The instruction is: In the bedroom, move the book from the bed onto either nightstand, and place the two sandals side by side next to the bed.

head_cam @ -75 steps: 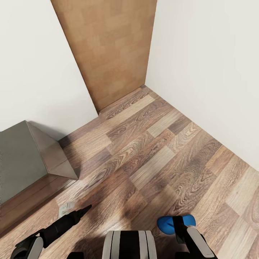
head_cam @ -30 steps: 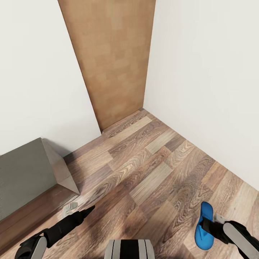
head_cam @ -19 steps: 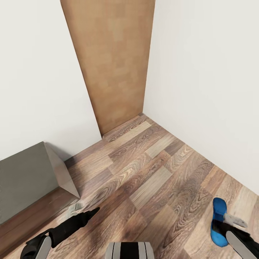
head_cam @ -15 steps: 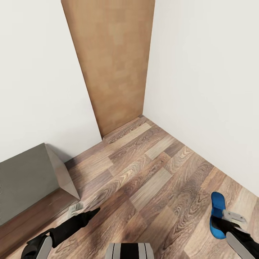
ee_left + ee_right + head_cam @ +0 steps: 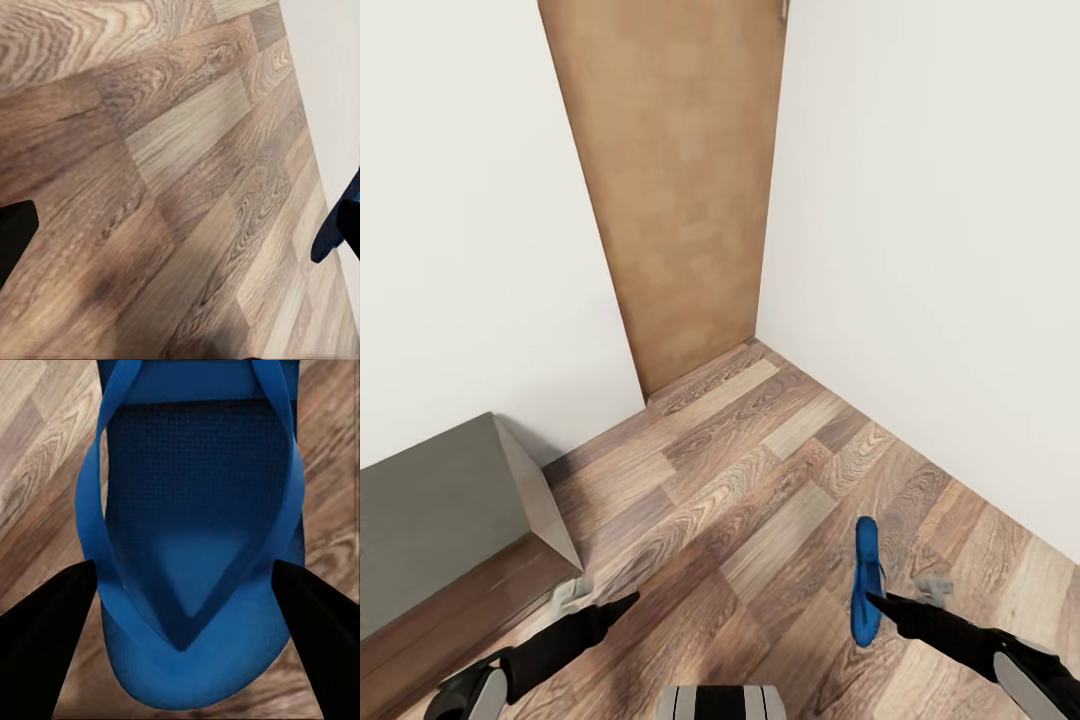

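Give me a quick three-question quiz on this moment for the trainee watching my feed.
1. True or false: the sandal lies loose, with no gripper on it.
2. What stands in the corner between the white walls? A) a light-brown wooden panel B) a window C) a nightstand
3. Fill in: the floor below the sandal is made of ___ planks.

Key: 1 false, the right gripper has its jaws on it. 2 A. 3 wood.

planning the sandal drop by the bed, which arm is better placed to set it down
Right. Its claw already grips the blue sandal, fingers either side of it in the right wrist view. The left claw carries nothing, out over bare floor.
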Robot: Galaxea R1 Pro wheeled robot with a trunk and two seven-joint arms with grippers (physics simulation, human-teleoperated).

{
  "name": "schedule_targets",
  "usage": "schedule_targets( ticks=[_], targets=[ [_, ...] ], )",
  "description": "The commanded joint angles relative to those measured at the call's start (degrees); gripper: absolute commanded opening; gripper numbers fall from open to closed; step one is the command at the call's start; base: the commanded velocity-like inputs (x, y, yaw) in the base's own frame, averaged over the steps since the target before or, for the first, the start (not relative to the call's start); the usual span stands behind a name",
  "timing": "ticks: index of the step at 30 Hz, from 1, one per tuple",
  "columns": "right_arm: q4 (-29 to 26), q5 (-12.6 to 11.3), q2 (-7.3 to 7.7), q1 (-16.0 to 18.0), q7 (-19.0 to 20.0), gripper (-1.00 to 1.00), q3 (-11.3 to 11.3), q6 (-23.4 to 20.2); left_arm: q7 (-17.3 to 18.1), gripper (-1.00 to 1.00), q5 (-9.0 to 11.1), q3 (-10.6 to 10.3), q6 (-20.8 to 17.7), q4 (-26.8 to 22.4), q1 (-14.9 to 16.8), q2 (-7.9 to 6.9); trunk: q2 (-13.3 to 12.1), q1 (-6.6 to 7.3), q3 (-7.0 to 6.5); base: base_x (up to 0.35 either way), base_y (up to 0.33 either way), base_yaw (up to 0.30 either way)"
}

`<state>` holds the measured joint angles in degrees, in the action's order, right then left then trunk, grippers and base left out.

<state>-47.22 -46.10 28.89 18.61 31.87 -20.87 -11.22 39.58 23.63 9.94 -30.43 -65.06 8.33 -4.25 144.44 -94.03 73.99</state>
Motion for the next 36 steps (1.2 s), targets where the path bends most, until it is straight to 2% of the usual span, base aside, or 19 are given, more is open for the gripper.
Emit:
schedule_targets(
  ticks=[1,5,19,20,24,28,32,34,36],
  targets=[
    [2.69,-0.68,0.04,0.03,0.5,-1.0,-0.18,-0.16,0.07,1.0,0.31,0.07,-0.43,0.4,0.02,0.0,0.0,0.04,-0.19,0.0,0.0,0.0],
    [8.02,-0.6,-0.3,0.02,0.95,-1.0,-0.22,0.04,0.06,1.0,0.28,0.07,-0.36,0.72,0.02,0.02,-0.05,0.14,-1.08,0.0,0.0,0.0],
    [10.86,-0.64,-0.42,0.02,0.98,-1.0,-0.23,0.54,0.06,1.0,0.27,0.08,-0.33,0.95,0.02,0.01,-0.24,0.5,-4.18,0.0,0.0,0.0],
    [11.26,-0.7,-0.45,0.02,0.99,-1.0,-0.23,1.55,0.06,1.0,0.2,0.09,-0.33,1.29,0.02,-0.04,-0.25,0.53,-4.4,0.0,0.0,0.0],
    [15.5,-0.95,-0.42,0.02,1.05,-1.0,-0.12,1.2,0.06,1.0,0.19,0.31,0.11,2.89,0.02,-0.32,-0.31,0.63,-5.29,0.0,0.0,0.0],
    [17.49,-1.03,-0.42,0.02,1.01,-1.0,-0.06,1.15,0.13,1.0,0.19,0.4,2.35,5.65,-0.09,-1.25,-0.36,0.73,-6.17,0.0,0.0,0.0],
    [17.9,-0.68,-0.47,0.02,1.0,-1.0,-0.17,1.67,0.11,1.0,-0.13,0.3,8.7,12.76,-0.26,-1.89,-0.41,0.84,-7.06,0.0,0.0,0.0],
    [17.92,-0.58,-0.55,0.02,0.98,-1.0,-0.3,1.83,0.08,1.0,-0.94,0.28,11.69,15.72,-0.29,-1.94,-0.44,0.89,-7.5,0.0,0.0,0.0],
    [17.91,-0.31,-1.33,0.02,0.97,-1.0,-0.5,1.99,0.07,1.0,-2.71,0.3,15.23,19.06,-0.31,-1.97,-0.47,0.94,-7.94,0.0,0.0,0.0]
  ],
)
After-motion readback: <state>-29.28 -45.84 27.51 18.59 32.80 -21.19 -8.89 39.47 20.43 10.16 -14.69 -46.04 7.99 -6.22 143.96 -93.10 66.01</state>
